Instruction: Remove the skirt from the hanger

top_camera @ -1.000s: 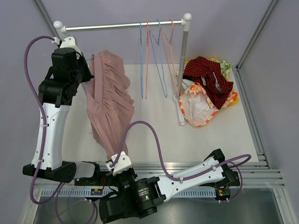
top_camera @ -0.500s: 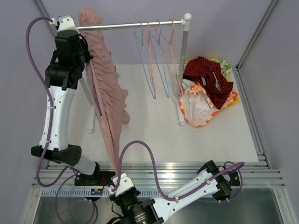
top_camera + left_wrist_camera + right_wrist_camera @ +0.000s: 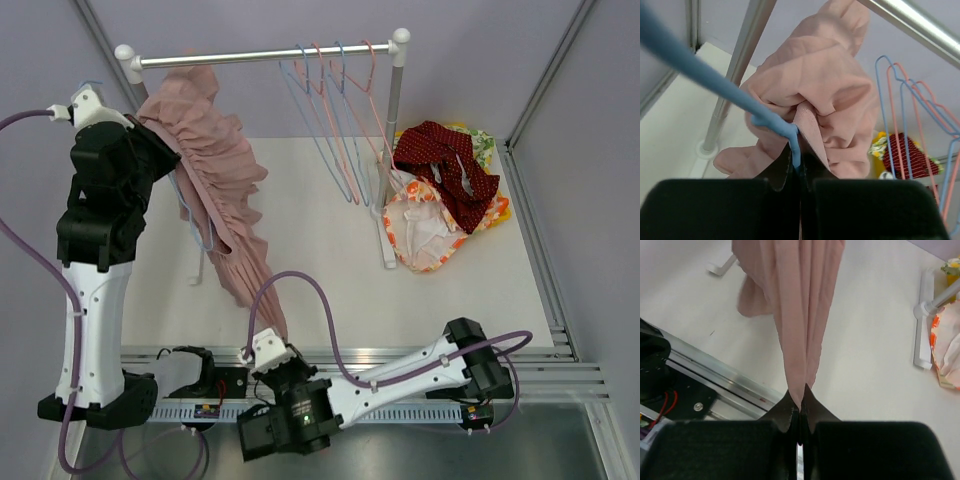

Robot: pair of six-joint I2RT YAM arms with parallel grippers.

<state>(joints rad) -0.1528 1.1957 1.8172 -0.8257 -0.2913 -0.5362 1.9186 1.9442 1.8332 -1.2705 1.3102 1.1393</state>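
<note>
The pink skirt (image 3: 225,190) hangs in a long slanting band from just under the left end of the rail (image 3: 260,55) down towards the near edge of the worktop (image 3: 330,270), forward of the rail. Its upper part is bunched in thick folds on a blue hanger (image 3: 715,82), which is held below the rail's left end and tilted. Whether the cloth touches the rail cannot be told. The left claw (image 3: 796,167) is pressed together on the blue hanger's wire, with a fold of the skirt lying right against the fingers. From there the skirt narrows into tight pleats, and its lowest tip runs straight into the right claw (image 3: 799,407), which is clamped on that tip, well forward of the rail and above the worktop's near edge. The cloth between the two claws looks pulled taut. Further right along the rail a cluster of spare hangers (image 3: 335,110), blue and pink, hangs at a slant. Beyond the rail's right post (image 3: 392,110) a heap of clothes (image 3: 445,190) lies on the worktop, dark red with white dots on top, orange, white and some green beneath.
</note>
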